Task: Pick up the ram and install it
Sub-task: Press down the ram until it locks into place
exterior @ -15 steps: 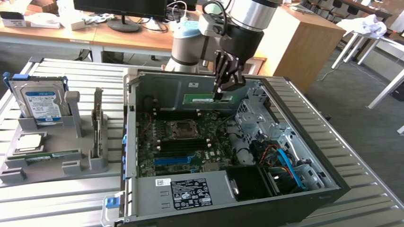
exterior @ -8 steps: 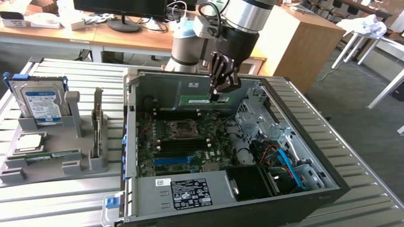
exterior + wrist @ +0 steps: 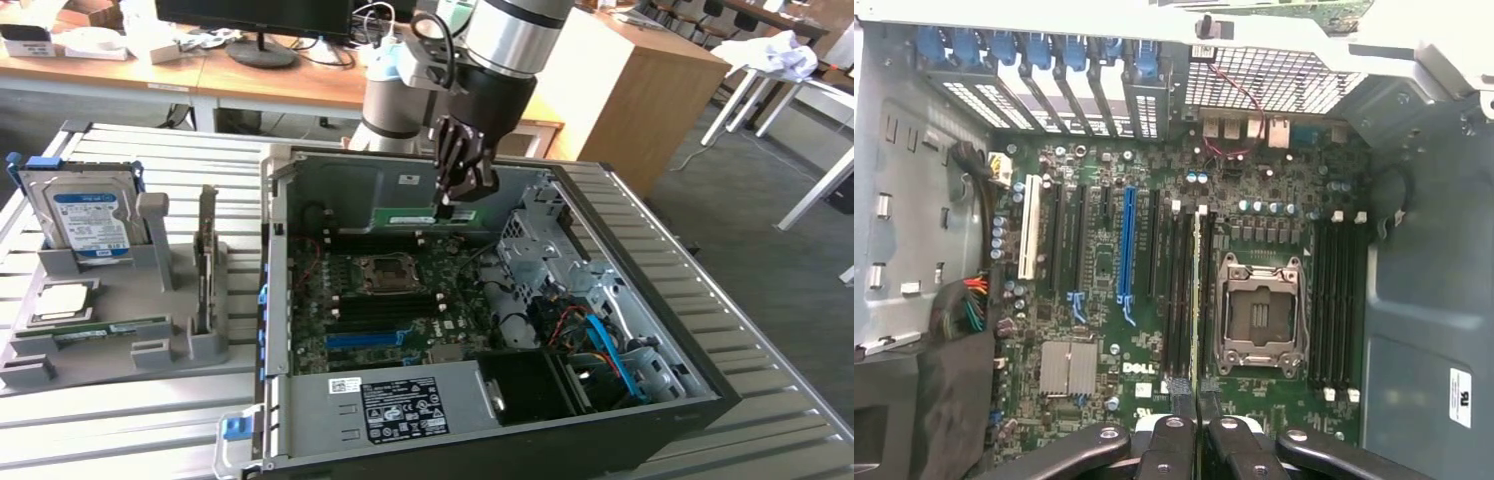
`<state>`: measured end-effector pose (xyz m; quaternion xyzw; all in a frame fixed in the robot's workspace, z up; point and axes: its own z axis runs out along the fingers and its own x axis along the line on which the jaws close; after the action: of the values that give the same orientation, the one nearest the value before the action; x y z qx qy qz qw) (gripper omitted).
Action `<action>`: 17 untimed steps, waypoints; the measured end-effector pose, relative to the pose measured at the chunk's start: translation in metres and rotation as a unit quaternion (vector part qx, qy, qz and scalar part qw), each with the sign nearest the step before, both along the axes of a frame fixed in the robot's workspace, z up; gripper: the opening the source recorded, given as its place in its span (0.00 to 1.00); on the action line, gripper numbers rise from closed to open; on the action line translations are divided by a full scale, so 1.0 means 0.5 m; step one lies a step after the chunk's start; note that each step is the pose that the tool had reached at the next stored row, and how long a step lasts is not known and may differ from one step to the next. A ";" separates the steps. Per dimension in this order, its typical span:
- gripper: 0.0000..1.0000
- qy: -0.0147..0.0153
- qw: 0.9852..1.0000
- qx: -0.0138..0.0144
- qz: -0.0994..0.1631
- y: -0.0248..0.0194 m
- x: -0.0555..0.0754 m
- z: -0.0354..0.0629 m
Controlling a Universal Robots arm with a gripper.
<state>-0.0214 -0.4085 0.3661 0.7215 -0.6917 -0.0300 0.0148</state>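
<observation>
My gripper (image 3: 458, 205) hangs inside the open computer case (image 3: 698, 372), above the far end of the motherboard (image 3: 350, 322). It is shut on the ram (image 3: 407, 216), a thin green stick held level with its long edge down. In the wrist view the ram (image 3: 1199, 290) shows edge-on as a thin line running out from my gripper (image 3: 1196, 396). It lines up over the black memory slots (image 3: 1179, 300) beside the CPU socket (image 3: 1261, 315). The ram stands above the board, not seated in a slot.
A grey holder (image 3: 147, 352) on the exterior view's left carries a silver hard drive (image 3: 86, 220), an upright grey card (image 3: 207, 262), a chip (image 3: 60, 301) and another green stick (image 3: 114, 328). The case holds a drive cage (image 3: 527, 240), blue cables (image 3: 603, 340) and a power supply (image 3: 394, 405).
</observation>
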 end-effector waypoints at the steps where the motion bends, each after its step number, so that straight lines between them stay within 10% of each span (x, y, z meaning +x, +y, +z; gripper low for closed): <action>1: 0.12 0.000 1.000 0.000 0.000 -0.0001 0.000 -0.002; 17: 0.12 0.000 1.000 0.000 0.000 -0.0008 0.000 -0.033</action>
<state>-0.0214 -0.4089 0.3496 0.7214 -0.6917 -0.0300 0.0148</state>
